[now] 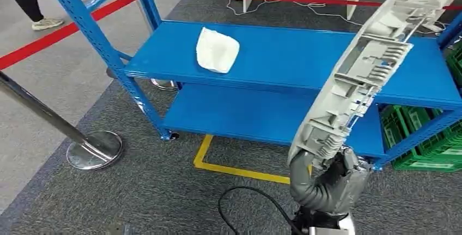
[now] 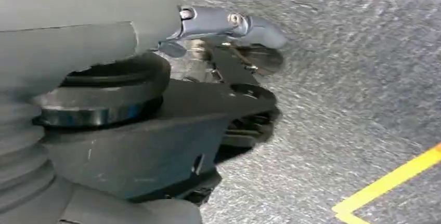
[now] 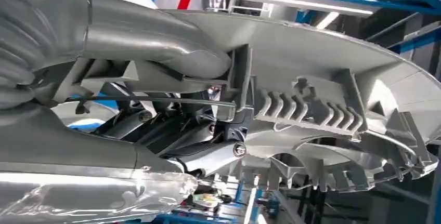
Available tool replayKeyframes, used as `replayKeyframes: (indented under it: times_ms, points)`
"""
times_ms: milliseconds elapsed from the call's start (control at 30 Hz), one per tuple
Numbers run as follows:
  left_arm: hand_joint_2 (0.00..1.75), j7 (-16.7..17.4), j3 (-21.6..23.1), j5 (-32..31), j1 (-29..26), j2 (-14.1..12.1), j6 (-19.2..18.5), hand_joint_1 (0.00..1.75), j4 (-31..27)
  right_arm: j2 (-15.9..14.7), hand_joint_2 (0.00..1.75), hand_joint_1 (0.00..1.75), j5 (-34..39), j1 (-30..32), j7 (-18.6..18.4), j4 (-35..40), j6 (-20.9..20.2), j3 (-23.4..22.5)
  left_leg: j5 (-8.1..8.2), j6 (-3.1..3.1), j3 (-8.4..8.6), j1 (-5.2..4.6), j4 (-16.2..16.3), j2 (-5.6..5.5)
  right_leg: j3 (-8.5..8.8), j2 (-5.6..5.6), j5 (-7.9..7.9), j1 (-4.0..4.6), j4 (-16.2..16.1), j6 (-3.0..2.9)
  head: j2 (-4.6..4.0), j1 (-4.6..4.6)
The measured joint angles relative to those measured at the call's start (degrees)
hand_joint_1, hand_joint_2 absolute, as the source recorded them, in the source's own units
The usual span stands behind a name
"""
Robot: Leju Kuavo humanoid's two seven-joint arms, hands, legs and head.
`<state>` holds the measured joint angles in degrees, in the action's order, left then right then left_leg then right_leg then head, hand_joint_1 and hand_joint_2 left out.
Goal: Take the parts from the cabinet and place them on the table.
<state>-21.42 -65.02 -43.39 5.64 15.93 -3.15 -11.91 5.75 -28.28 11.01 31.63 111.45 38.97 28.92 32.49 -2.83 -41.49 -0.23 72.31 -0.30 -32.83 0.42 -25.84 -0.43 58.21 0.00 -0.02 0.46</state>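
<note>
Its right hand has its fingers clamped round the long grey part. The left hand hangs low; its fingers' pose I can't tell. It should carry the part level, clear of the blue shelf.

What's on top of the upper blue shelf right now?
On the upper blue shelf lies one white part, left of centre. The long grey part held up by the right hand covers a strip of the shelf's right side, so anything there is hidden.

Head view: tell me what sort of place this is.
Probably a factory or warehouse test area: a blue steel shelving rack, green plastic crates, a red barrier belt on a chrome post, and yellow floor tape on grey carpet.
</note>
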Motion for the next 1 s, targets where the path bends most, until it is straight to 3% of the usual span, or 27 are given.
replayKeyframes:
  times_ms: [33,67,100,167,200,233,333,367,400,467,500,533,567,600,667,700,733,800,867,900,933,1000]
  points:
    - [1.75,0.0,0.0,0.0,0.0,0.0,0.0,0.00,0.0,0.0,1.75,1.75,0.0,0.0,0.0,0.0,0.0,0.0,0.31,0.07,-0.24,-0.01,2.1,0.00,-0.65,-0.02,0.49,0.11,0.0,-0.04,0.00,0.00]
    - [1.75,0.0,0.0,0.0,0.0,0.0,-0.1,0.00,0.0,0.0,1.75,1.75,0.0,0.0,0.0,0.0,0.0,0.0,-0.72,0.26,0.73,-0.05,1.7,0.00,-1.33,-0.02,0.96,0.22,0.0,-0.01,0.00,-0.02]
    - [1.75,0.0,0.0,0.1,0.0,0.0,-0.1,0.00,0.0,0.0,1.75,1.75,0.0,0.0,0.0,0.0,0.0,0.0,-2.65,0.61,2.78,-0.09,-1.0,-0.01,-1.98,0.01,1.45,0.33,0.0,0.04,0.00,-0.02]
    - [1.75,0.0,0.0,0.1,0.1,0.0,-0.2,0.00,0.0,0.0,1.75,1.75,0.0,0.0,0.0,0.0,0.0,0.0,-5.83,1.86,9.88,-0.48,-11.2,-0.05,-2.76,0.15,2.26,0.49,0.0,0.24,0.00,0.00]
    - [1.75,0.0,0.0,0.1,0.2,-0.2,-0.2,0.00,0.0,0.0,1.75,1.75,0.0,0.0,0.0,0.0,0.0,0.0,-5.01,2.64,12.91,-0.86,-15.7,-0.03,-3.07,0.09,2.58,0.47,0.0,0.50,0.00,0.07]
    - [1.75,0.0,0.0,0.2,0.3,-0.1,-0.3,0.00,0.0,0.0,1.75,1.75,0.0,-0.1,0.0,0.0,0.0,0.0,-4.79,2.60,13.84,-0.90,-17.9,-0.02,-3.31,-0.05,3.02,0.46,0.0,0.86,0.00,0.07]
    - [1.75,-0.1,-0.1,0.3,0.1,-0.3,-0.3,0.00,0.0,0.0,1.75,1.75,-0.1,-0.1,0.0,0.0,0.0,0.0,-5.82,2.89,12.98,-1.21,-18.4,-0.08,-3.71,-0.18,4.53,0.13,-0.7,1.80,0.00,0.04]
    - [1.75,-0.1,-0.2,0.4,0.0,-0.2,-0.3,0.00,0.0,0.0,1.75,1.75,-0.1,-0.1,0.0,0.0,0.0,0.0,-6.69,3.01,12.80,-0.60,-19.1,0.18,-4.44,-0.07,3.87,0.20,-0.4,2.07,0.00,-0.04]
    - [1.75,-0.1,-0.2,0.4,0.1,-0.3,-0.3,0.00,0.0,0.0,1.75,1.75,-0.1,-0.1,0.0,0.0,0.0,-0.1,-7.08,3.27,12.39,-0.59,-19.1,0.21,-4.99,-0.10,1.47,0.34,1.1,2.29,0.00,0.22]
    - [1.75,-0.2,-0.2,0.4,0.1,-0.3,-0.3,0.00,0.0,0.0,1.75,1.75,-0.2,-0.2,0.0,0.0,0.0,-0.1,-7.78,3.43,11.49,-0.56,-19.0,0.24,-7.20,-0.16,-4.45,0.13,9.4,2.76,0.00,0.44]
    - [1.75,-0.2,-0.2,0.4,0.1,-0.3,-0.3,0.00,0.0,0.0,1.75,1.75,-0.2,-0.2,0.0,0.0,0.0,-0.1,-8.16,3.44,10.99,-0.57,-18.9,0.28,-8.28,-0.15,-6.57,0.13,13.6,2.88,0.00,0.42]
    - [1.75,-0.2,-0.2,0.4,0.1,-0.3,-0.3,0.00,0.0,0.0,1.75,1.75,-0.2,-0.2,0.0,0.0,0.0,-0.1,-8.47,3.41,10.39,-0.58,-18.7,0.32,-8.65,-0.15,-7.25,0.14,16.5,3.00,0.00,0.46]
    - [1.75,-0.2,-0.3,0.4,0.1,-0.3,-0.4,0.00,0.0,0.0,1.75,1.75,-0.2,-0.2,0.0,0.0,0.0,-0.1,-8.78,3.38,9.80,-0.58,-18.4,0.36,-7.73,-0.15,-6.41,0.13,16.4,3.06,0.00,0.44]
    - [1.75,-0.2,-0.3,0.3,0.1,-0.3,-0.4,0.00,0.0,0.0,1.75,1.75,-0.2,-0.2,0.0,0.0,0.0,-0.1,-9.05,3.27,9.23,-0.55,-18.2,0.35,-5.33,-0.16,-4.45,0.11,13.6,3.09,0.00,0.44]
    - [1.75,-0.2,-0.3,0.2,0.1,-0.2,-0.5,0.00,0.0,0.0,1.75,1.75,-0.3,-0.2,0.0,0.0,0.0,-0.1,-9.41,2.92,8.21,-0.35,-17.4,0.26,1.50,-0.24,-1.16,0.00,3.5,3.26,0.00,0.44]
    - [1.75,-0.2,-0.3,0.2,0.1,-0.3,-0.5,0.00,-0.1,0.0,1.75,1.75,-0.3,-0.4,0.0,0.0,0.0,-0.1,-9.63,2.61,7.75,-0.44,-17.1,0.21,3.50,-0.18,-3.61,0.05,-0.2,3.48,0.00,0.46]
    - [1.75,-0.3,-0.3,0.2,0.1,-0.3,-0.6,0.00,-0.1,0.0,1.75,1.75,-0.3,-0.5,0.0,0.0,0.0,0.0,-9.81,2.32,7.46,-0.67,-16.9,0.23,3.89,0.24,-2.70,0.32,-0.3,2.36,0.00,0.61]
    - [1.75,-0.3,-0.3,0.2,0.1,-0.3,-0.6,0.00,-0.1,0.0,1.75,1.75,-0.3,-0.5,0.0,0.0,0.0,0.0,-10.62,1.82,7.26,-0.59,-16.6,0.20,3.11,0.18,-2.43,0.46,0.0,1.82,0.00,0.42]
    - [1.75,-0.4,-0.3,0.2,0.1,-0.4,-0.7,0.00,-0.1,0.0,1.75,1.75,-0.4,-0.6,0.0,0.0,0.0,0.0,-10.73,1.31,6.76,-0.58,-16.6,0.17,2.01,0.10,-1.72,0.16,-0.1,0.79,0.00,0.48]
    - [1.75,-0.4,-0.3,0.2,0.1,-0.4,-0.7,0.00,-0.1,0.0,1.75,1.75,-0.5,-0.7,0.0,0.0,0.0,0.0,-8.90,0.83,6.14,-0.49,-15.6,0.20,1.88,0.08,-1.18,0.14,0.0,0.35,0.00,0.39]
    - [1.75,-0.4,-0.3,0.2,0.1,-0.4,-0.7,0.00,-0.1,0.0,1.75,1.75,-0.5,-0.8,0.0,0.0,0.0,0.0,-5.80,0.45,5.10,-0.41,-12.7,0.20,1.22,0.07,-0.72,0.13,0.0,0.05,0.00,0.17]
    - [1.75,-0.4,-0.3,0.2,0.1,-0.5,-0.8,0.00,-0.1,0.0,1.75,1.75,-0.5,-0.9,0.0,0.0,0.0,0.0,0.22,0.09,2.17,-0.21,-3.5,0.20,-0.19,0.03,0.34,0.25,0.0,-0.25,0.00,0.04]
